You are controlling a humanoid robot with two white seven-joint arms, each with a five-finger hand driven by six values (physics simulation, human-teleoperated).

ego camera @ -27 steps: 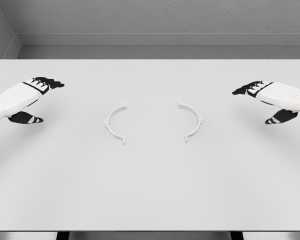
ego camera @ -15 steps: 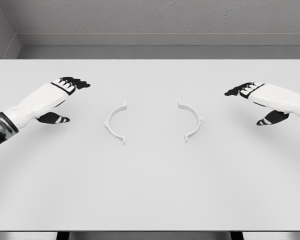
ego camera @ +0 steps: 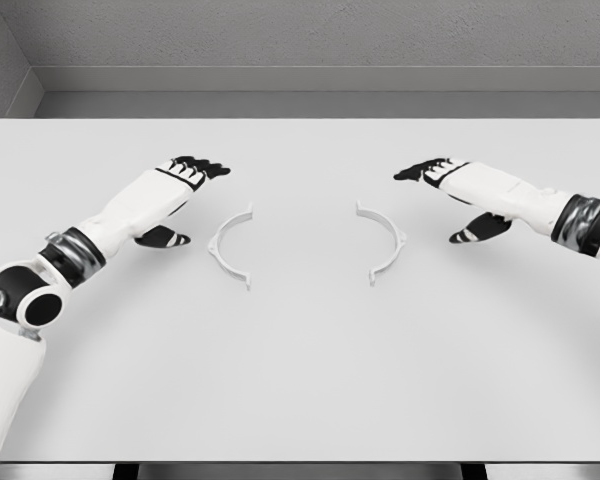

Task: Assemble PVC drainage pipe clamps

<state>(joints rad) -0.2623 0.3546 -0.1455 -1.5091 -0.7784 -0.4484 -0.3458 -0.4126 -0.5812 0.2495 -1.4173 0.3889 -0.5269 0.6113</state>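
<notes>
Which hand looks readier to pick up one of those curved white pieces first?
Probably the left hand: it hovers open right beside the left clamp half. The right hand sits farther from the right clamp half.

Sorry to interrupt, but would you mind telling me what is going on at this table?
A two-armed robot is about to assemble a pipe clamp. Two white half-rings, the left clamp half and the right clamp half, lie apart on the white table, untouched. The left hand and right hand are open beside them, holding nothing.
</notes>
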